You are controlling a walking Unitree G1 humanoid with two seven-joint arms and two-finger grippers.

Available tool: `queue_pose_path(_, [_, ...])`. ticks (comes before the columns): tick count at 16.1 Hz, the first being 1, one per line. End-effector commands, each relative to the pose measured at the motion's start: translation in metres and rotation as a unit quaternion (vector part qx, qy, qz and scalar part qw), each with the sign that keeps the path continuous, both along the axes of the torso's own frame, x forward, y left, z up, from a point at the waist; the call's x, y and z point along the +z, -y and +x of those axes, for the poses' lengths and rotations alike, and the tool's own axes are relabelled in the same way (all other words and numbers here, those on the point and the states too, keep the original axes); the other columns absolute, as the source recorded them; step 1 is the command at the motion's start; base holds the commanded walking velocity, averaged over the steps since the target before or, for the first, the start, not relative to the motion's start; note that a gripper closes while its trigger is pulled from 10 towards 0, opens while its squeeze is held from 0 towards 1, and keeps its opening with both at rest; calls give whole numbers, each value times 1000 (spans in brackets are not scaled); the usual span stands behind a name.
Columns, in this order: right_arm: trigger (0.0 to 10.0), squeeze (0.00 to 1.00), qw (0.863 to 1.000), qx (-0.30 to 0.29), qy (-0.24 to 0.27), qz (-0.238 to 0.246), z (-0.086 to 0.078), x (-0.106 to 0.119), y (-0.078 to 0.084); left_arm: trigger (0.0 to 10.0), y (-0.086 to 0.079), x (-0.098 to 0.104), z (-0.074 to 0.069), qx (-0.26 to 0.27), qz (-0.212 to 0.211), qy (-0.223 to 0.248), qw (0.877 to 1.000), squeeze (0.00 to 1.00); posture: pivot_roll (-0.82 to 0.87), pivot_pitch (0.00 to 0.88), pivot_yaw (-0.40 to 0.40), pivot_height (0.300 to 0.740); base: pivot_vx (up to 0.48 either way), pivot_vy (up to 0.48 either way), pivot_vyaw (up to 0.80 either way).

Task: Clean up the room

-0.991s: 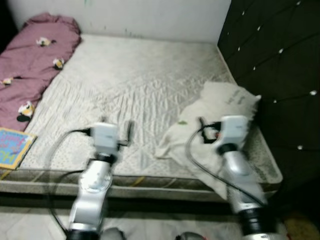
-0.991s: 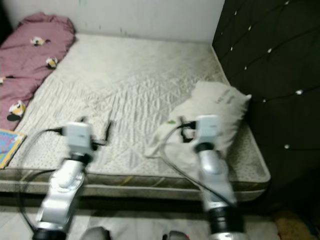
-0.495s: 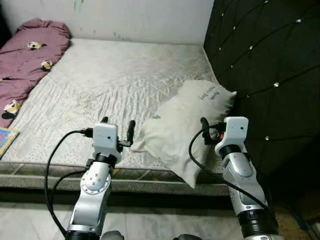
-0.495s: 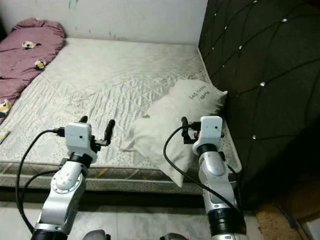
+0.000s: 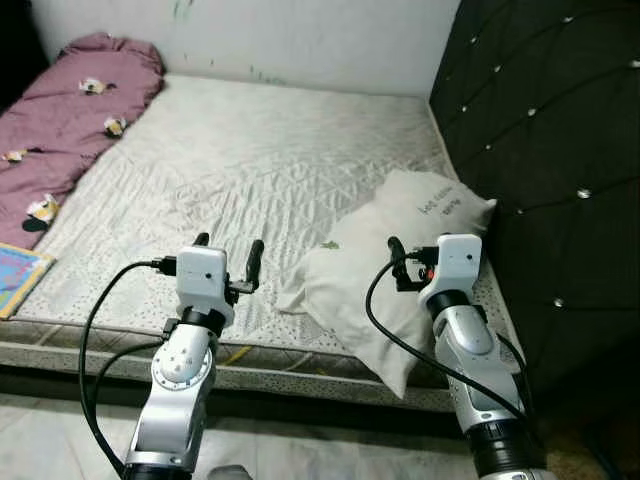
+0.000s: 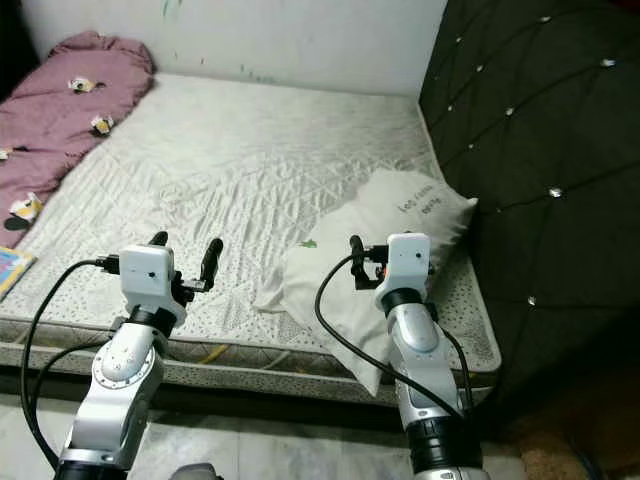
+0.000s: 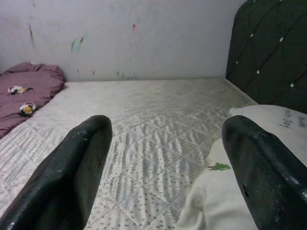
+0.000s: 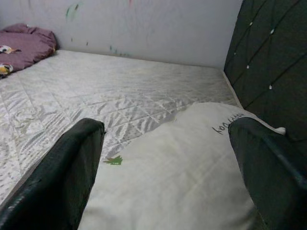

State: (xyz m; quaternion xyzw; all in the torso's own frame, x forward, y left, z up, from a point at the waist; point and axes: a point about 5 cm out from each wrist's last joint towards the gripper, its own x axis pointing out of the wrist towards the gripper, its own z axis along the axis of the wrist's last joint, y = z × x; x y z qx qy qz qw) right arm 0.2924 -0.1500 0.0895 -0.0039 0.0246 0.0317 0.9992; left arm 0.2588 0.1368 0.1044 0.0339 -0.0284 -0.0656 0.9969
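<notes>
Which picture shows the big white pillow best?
The left eye view: the whole white fabric pillow lies by the mattress edge. The right eye view matches it. Both wrist views catch part of it, the right wrist view closer.

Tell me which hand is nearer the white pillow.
Right. The right hand hovers directly over the white pillow, while the left hand is off to its left, above the bare mattress.

2 silver, jointed arms each end in a white boxy wrist block. Each gripper, left (image 5: pixel 226 255) and right (image 5: pixel 396 256), has 2 long black fingers. Black cables loop from each wrist.
</notes>
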Motion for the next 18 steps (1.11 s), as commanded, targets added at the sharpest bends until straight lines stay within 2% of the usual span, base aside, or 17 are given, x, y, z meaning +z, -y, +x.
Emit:
queue_pose_path(1, [10000, 0, 1000, -1, 6, -7, 1, 3, 1, 10000, 1, 3, -1, -6, -1, 6, 1000, 0, 13, 0, -56, 740, 394, 0, 0])
queue_pose_path(8, [10000, 0, 1000, 0, 8, -8, 3, 3, 0, 10000, 0, 3, 1, -3, 5, 4, 1000, 0, 13, 0, -54, 740, 369, 0, 0])
queue_pose_path(10, [10000, 0, 1000, 5, 11, 0, 3, 4, -1, 10000, -3, 1, 3, 16, 14, -2, 1000, 0, 15, 0, -54, 740, 0, 0, 0])
queue_pose_path(14, [10000, 0, 1000, 1, 10, -22, 4, 5, 2, 10000, -14, 5, 6, 54, 20, 8, 998, 0, 1, 0, -47, 740, 0, 0, 0])
queue_pose_path(16, [10000, 0, 1000, 2, 13, -25, 3, 5, -3, 10000, -16, 4, 6, 51, 36, 6, 998, 0, 10, 0, -33, 740, 0, 0, 800])
queue_pose_path(18, [10000, 0, 1000, 1, 11, -15, 0, 2, -7, 10000, -11, 3, 4, 39, 45, 3, 998, 0, 16, 0, -22, 740, 0, 0, 606])
